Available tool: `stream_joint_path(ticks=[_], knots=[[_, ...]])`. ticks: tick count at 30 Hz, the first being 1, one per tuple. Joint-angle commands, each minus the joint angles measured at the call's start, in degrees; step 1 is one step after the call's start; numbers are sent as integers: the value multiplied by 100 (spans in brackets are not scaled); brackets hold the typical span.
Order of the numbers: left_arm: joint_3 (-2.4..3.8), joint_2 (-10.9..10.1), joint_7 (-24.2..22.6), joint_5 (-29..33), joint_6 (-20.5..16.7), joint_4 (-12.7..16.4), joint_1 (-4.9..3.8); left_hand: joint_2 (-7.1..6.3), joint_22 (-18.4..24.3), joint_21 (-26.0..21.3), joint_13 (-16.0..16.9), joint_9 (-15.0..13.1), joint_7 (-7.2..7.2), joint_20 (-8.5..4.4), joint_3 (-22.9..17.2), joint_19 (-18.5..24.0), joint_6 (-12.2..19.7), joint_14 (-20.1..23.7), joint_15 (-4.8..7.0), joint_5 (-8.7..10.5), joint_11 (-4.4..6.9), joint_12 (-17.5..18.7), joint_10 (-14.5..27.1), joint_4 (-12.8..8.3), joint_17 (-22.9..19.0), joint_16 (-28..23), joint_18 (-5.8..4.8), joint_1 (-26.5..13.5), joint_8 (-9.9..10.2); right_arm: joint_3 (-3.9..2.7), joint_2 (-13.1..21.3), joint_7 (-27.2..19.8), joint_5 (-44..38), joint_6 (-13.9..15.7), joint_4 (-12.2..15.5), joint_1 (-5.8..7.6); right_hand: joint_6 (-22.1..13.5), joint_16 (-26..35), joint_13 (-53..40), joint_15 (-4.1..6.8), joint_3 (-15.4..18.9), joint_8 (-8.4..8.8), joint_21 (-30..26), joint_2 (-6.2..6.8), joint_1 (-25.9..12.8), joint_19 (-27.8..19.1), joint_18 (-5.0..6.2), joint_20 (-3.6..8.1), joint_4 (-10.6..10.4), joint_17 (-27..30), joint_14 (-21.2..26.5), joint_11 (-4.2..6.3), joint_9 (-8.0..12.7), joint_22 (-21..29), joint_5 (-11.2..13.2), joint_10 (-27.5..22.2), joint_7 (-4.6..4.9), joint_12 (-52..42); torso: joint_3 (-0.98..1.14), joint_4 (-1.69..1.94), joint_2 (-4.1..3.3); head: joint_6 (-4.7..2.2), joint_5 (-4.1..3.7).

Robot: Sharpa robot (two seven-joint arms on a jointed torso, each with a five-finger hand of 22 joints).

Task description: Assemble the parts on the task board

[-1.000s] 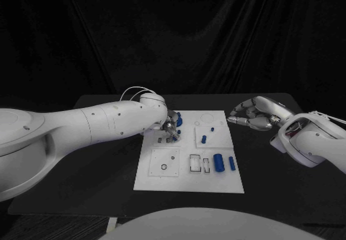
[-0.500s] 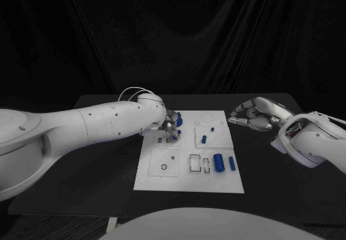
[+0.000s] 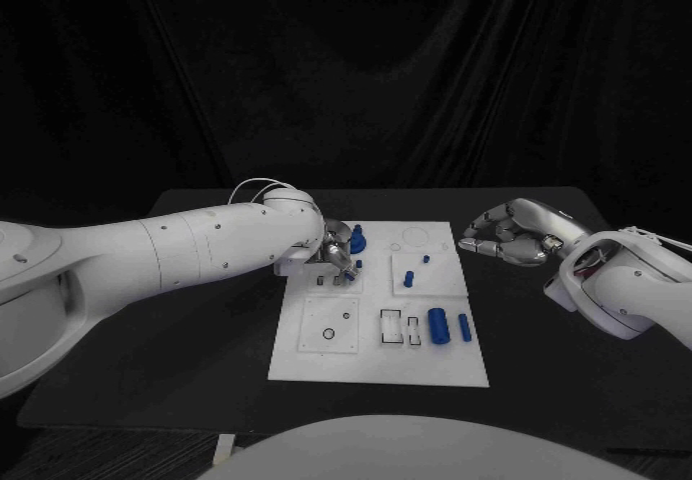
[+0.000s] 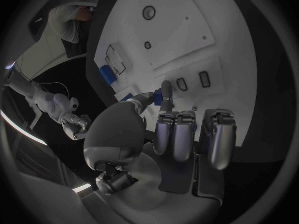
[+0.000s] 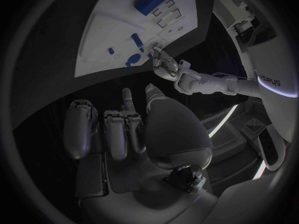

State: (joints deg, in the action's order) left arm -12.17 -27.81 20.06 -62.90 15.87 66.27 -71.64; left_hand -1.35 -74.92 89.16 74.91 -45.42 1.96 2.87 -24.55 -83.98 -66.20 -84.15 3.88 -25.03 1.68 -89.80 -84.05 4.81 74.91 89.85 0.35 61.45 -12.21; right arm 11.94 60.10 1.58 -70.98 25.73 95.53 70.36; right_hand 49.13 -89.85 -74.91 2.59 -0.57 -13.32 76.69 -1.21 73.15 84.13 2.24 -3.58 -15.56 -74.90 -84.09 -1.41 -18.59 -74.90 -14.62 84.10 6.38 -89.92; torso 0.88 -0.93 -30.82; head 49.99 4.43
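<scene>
The white task board (image 3: pixel 378 360) lies in the middle of the black table. My left hand (image 3: pixel 333 258) hovers over the board's far left part and seems to pinch a small blue part (image 4: pixel 158 98) between thumb and a finger; the same blue part (image 3: pixel 356 238) shows just beside the fingers in the head view. Two small blue pieces (image 3: pixel 408 278) stand in the board's far right panel. A thick blue cylinder (image 3: pixel 437 326) and a slimmer one (image 3: pixel 464 327) lie near its right edge. My right hand (image 3: pixel 508 235) hangs off the board's right side, fingers curled in, holding nothing.
Two small rectangular slots (image 3: pixel 332 283) sit under my left hand, and larger slots (image 3: pixel 391 325) lie beside the thick cylinder. A ring-shaped hole (image 3: pixel 329 334) marks the near left panel. Black table (image 3: pixel 173 350) surrounds the board; a dark curtain hangs behind.
My left hand has drifted a little left and toward me over the board's far left part. The right hand has barely moved.
</scene>
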Motion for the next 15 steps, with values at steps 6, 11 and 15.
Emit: stream_joint_path(ticks=[6, 11, 15], knots=[[4, -285, 637, 794, -77, 296, 6, 3, -1449, -29, 1509, -16, -11, -15, -382, -475, 53, -585, -13, 36, -6, -20, -595, -315, 1509, 15, 4, -82, 8, -4, 9, 137, -10, -94, -16, -39, 41, 34, -1509, -44, -3, -40, -24, 14, 58, 30, 105, -41, 24, -1463, -576, -35, 8, -1066, -33, 590, 7, -8, 1, 1, 2, 1, 23], [3, -408, 805, 826, -190, 388, 6, 4, -1448, -30, 1509, -19, -11, -14, -383, -473, 53, -585, -13, 37, -7, -20, -595, -308, 1509, 15, 4, -92, 8, -4, -3, 144, -10, -108, -20, -47, 44, 39, -1509, -45, -5, -41, -39, 11, 66, 24, 108, -41, 26, -1458, -575, -35, 9, -1061, -42, 590, 7, -8, -1, 1, 0, 1, 29], [3, -463, 874, 834, -270, 433, 6, 5, -1441, -43, 1509, -20, -11, -14, -384, -458, 53, -585, -13, 37, -7, -20, -595, -304, 1509, 15, 9, -96, 8, -4, -13, 149, -10, -120, -30, -50, 45, 42, -1509, -45, -5, -41, -40, 10, 68, 24, 108, -42, 26, -1455, -573, -36, 9, -1061, -44, 590, 7, -8, 2, 3, 5, 1, 40]])
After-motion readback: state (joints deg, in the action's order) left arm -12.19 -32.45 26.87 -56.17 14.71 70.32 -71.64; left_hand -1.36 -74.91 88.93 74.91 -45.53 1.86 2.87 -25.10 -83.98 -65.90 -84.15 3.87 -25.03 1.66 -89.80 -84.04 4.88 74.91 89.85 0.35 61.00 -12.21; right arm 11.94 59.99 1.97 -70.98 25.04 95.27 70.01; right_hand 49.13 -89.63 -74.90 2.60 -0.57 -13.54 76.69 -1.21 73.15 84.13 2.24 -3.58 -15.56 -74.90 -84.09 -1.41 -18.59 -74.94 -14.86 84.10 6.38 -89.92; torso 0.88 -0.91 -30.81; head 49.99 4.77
